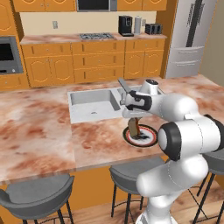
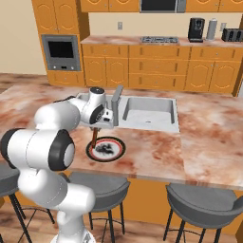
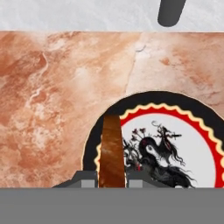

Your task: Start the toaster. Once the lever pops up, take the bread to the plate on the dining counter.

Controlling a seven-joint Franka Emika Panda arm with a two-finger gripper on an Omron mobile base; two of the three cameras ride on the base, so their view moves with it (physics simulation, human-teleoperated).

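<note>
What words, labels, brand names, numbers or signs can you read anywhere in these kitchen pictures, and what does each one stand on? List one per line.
No readable text appears in any view.
The plate carries a dark ink-style figure in its pale centre: a picture, not writing.
The toaster and the coffee machine on the back worktop are too small to show any label.
The bread bears no markings.

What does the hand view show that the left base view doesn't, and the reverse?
Hand view: the dark figure painted on the plate's pale centre and its yellow scalloped ring, with the bread seen edge-on between the fingertips.

Left base view: the arm, sink, stools, far cabinets, coffee machine and toaster.

Both: the gripper shut on the bread, held upright over the plate on the dining counter.
</note>
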